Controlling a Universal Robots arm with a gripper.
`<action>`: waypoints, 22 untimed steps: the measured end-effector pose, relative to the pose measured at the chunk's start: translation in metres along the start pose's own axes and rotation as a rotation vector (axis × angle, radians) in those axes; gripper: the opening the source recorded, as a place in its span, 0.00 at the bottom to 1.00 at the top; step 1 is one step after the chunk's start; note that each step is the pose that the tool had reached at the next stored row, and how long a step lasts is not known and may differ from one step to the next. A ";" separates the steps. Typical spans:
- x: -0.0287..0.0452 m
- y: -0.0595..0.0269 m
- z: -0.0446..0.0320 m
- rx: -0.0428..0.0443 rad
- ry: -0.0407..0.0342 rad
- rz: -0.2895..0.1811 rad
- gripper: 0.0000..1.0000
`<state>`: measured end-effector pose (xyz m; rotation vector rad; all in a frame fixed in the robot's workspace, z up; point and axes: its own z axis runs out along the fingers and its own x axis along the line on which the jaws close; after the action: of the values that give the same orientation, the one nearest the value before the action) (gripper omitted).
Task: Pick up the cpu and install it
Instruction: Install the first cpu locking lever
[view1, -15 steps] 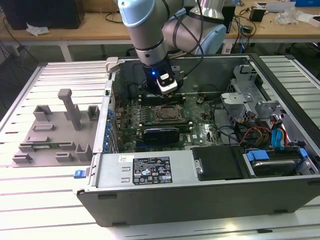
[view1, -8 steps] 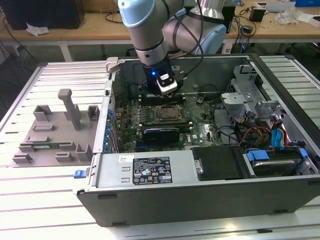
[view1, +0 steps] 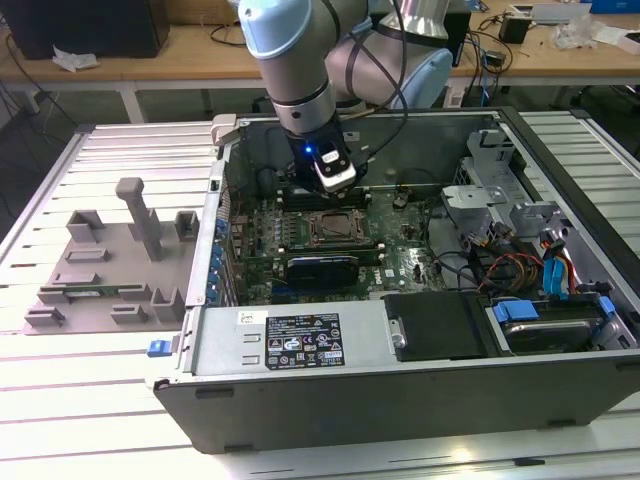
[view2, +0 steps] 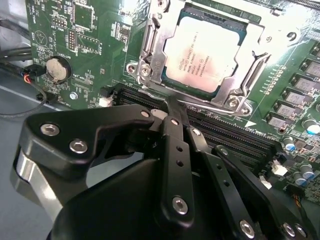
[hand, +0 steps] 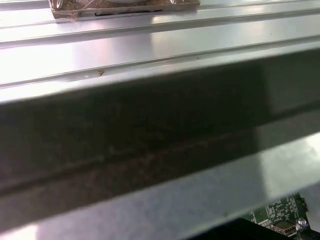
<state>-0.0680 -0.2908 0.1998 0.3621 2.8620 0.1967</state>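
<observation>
In the second wrist view the cpu (view2: 202, 55), a small square chip with a silvery top plate, lies flat inside the metal-framed socket (view2: 150, 50) on the green motherboard (view2: 75, 45). The socket's load frame stands around it. My gripper (view2: 169, 102) hovers just beside the socket's edge, over the memory slots, its black fingers (view2: 176, 132) pressed together with nothing between them. In the exterior view the gripper (view1: 333, 185) hangs inside the open computer case, just behind the socket (view1: 333, 228).
A grey tray (view1: 110, 270) with upright holders sits on the slatted table at the exterior view's left. Inside the case (view1: 300, 400) lie a long black card (view1: 322, 268), a power supply (view1: 300, 340) and cabled drive bays (view1: 540, 270). The first wrist view looks along the case wall (hand: 150, 130).
</observation>
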 end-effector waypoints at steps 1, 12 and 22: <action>-0.0001 -0.0004 0.0004 0.0000 0.0000 0.000 0.11; -0.0021 -0.0021 0.0043 0.0000 0.0001 0.000 0.11; -0.0029 -0.0018 0.0033 -0.0186 0.0045 0.006 0.11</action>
<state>-0.0648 -0.2929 0.1969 0.3665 2.8618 0.2253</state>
